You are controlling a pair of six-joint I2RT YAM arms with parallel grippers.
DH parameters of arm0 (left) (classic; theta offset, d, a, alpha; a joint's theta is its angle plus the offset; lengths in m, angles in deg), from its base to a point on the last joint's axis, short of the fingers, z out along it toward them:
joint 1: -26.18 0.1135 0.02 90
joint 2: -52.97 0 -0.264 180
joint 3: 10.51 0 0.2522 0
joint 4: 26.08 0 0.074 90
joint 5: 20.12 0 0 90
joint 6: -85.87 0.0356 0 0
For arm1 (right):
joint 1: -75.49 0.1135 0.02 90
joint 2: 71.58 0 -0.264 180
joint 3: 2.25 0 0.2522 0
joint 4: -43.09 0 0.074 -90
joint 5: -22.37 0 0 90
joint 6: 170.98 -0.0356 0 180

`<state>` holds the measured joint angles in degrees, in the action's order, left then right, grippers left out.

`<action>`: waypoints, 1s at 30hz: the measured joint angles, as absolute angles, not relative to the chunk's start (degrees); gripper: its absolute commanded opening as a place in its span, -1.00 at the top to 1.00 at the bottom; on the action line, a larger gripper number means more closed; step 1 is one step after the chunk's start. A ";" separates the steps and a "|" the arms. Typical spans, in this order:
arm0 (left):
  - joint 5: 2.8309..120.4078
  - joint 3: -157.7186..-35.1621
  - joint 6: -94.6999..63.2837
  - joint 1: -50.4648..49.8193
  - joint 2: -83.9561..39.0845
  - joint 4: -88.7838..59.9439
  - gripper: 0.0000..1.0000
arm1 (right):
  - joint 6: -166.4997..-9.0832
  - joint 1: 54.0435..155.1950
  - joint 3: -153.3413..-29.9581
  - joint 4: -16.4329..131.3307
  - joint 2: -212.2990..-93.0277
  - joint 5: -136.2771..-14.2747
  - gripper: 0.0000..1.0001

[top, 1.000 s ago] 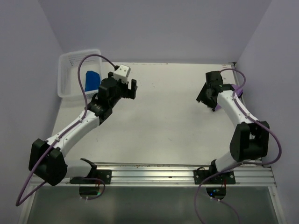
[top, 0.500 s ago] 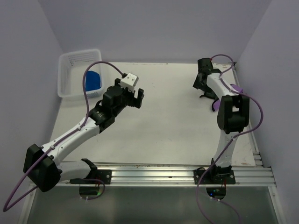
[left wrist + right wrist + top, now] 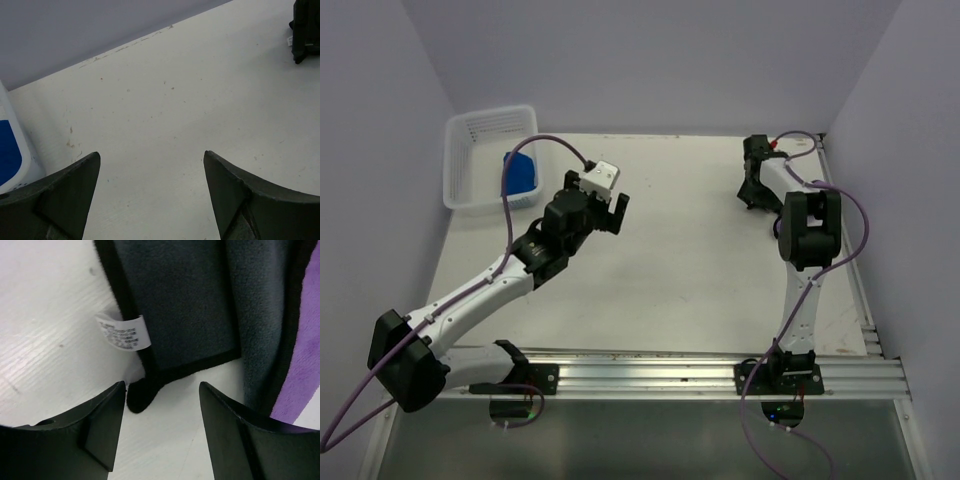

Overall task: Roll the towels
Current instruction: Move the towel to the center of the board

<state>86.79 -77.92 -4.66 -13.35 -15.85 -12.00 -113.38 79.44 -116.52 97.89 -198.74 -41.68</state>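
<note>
Grey towel (image 3: 190,300) | looks soft, limp, light | pinch its hemmed corner | your right fingers (image 3: 100,425) spread, empty | left fingers (image 3: 65,195) likewise

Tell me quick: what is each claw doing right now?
Left claw: open, holding nothing.
Right claw: open above the grey towel, holding nothing.

From above my bases one camera takes in the whole bench (image 3: 670,270); my left wrist camera skims it, my right stares down close; all share its surface.
</note>
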 measured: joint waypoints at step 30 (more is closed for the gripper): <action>92.29 -76.94 -2.54 -13.35 -11.58 -12.13 -0.77 | -113.62 86.08 -103.65 98.46 -180.51 -50.93 1.00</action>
<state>92.29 -76.94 -2.54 -13.35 -11.58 -12.13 -113.62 86.08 -103.65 98.46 -180.51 -50.93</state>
